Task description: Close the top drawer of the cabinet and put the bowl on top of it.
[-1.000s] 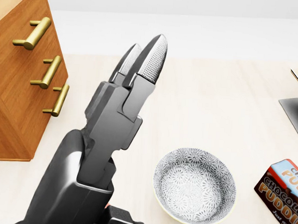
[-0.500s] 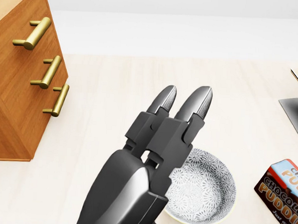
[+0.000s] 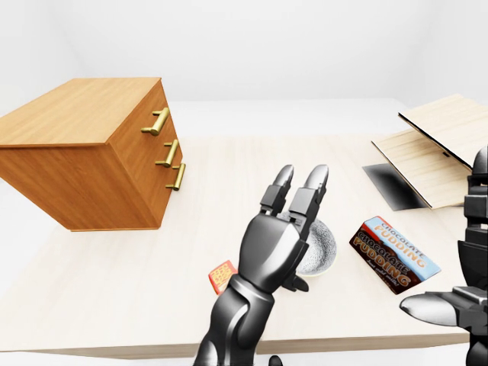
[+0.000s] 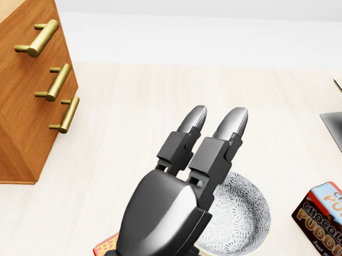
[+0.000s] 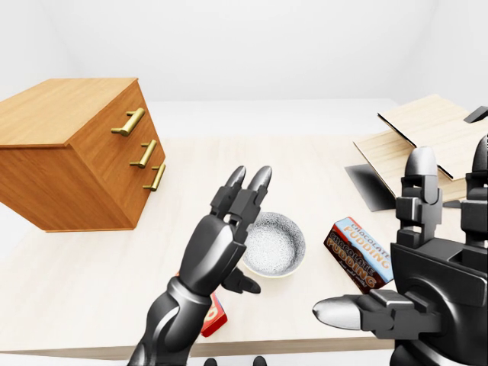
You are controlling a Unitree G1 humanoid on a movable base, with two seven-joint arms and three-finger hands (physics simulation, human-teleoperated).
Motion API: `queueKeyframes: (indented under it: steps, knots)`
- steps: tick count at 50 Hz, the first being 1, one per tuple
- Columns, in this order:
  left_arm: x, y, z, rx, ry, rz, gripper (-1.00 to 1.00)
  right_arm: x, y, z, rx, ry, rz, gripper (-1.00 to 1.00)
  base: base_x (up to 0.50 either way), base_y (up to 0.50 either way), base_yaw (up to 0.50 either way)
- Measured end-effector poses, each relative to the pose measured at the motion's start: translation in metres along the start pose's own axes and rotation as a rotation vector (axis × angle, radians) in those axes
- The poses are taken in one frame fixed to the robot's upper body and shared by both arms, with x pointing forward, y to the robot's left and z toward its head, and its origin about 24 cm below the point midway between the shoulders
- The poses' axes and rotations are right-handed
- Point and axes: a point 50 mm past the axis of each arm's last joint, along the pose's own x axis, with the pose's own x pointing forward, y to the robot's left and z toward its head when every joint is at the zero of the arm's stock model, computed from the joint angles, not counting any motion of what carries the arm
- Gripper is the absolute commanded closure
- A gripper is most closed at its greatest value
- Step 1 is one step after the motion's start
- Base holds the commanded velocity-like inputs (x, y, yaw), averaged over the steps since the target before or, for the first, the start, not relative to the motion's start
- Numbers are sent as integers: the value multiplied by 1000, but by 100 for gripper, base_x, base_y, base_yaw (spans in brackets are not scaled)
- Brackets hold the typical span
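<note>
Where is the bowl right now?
In the right-eye view, the grey patterned bowl sits on the pale table, just right of the black left hand and left of the chocolate pudding box.

In the left-eye view, the cabinet (image 3: pixel 84 152) is standing on the counter (image 3: pixel 114 259) at left, the bowl (image 3: pixel 322 245) is sitting near the middle, and the pudding box (image 3: pixel 395 256) is lying right of it.

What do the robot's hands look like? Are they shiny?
Yes, they are shiny. The left hand and right hand are glossy dark grey, almost black, built from chunky, blocky segments. Each has three thick fingers ending in rounded, silvery fingertips with a fine dotted texture. The left arm has the same smooth dark shell. No cables, stickers or writing show.
</note>
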Motion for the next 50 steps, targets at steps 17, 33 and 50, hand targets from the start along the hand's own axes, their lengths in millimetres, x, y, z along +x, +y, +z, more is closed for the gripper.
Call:
queueKeyframes:
  steps: [17,33,50]
  knots:
    - [13,-15,-14,112,69,-15,-100,0,1,0,0,0,3,-100,0,0,0]
    - [14,-30,-23,214,111,-67,-100,1,1,0,1,-5,3,-100,0,0,0]
    - [13,-38,-19,262,105,-107,-100,1,1,0,-2,-12,1,-100,0,0,0]
